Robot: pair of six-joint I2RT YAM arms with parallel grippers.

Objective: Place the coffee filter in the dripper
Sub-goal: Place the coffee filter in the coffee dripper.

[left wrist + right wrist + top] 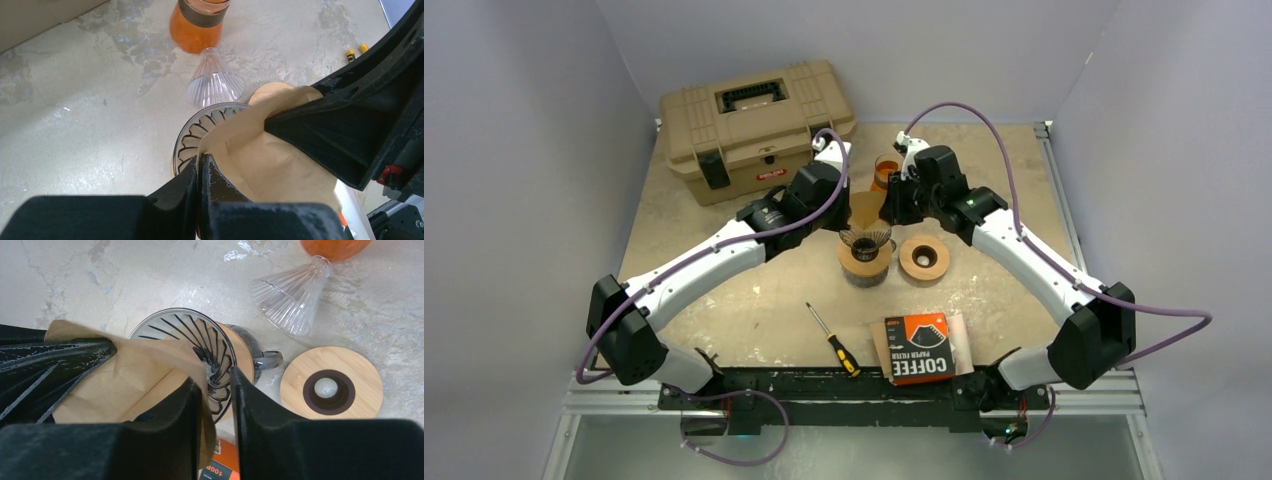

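A brown paper coffee filter (865,208) hangs spread between my two grippers just above the glass ribbed dripper (865,240), which sits on a wooden collar. My left gripper (201,161) is shut on the filter's near edge (270,160), over the dripper's rim (192,132). My right gripper (215,382) is open with a narrow gap. The filter's other edge (135,375) lies against its left finger, above the dripper (200,335). The filter covers part of the dripper's mouth in both wrist views.
A spare clear glass cone (290,295) lies behind the dripper beside an orange glass (200,25). A wooden ring (909,258) lies right of the dripper. A tan toolbox (754,115) is at the back left. A screwdriver (834,340) and a coffee filter pack (919,348) are in front.
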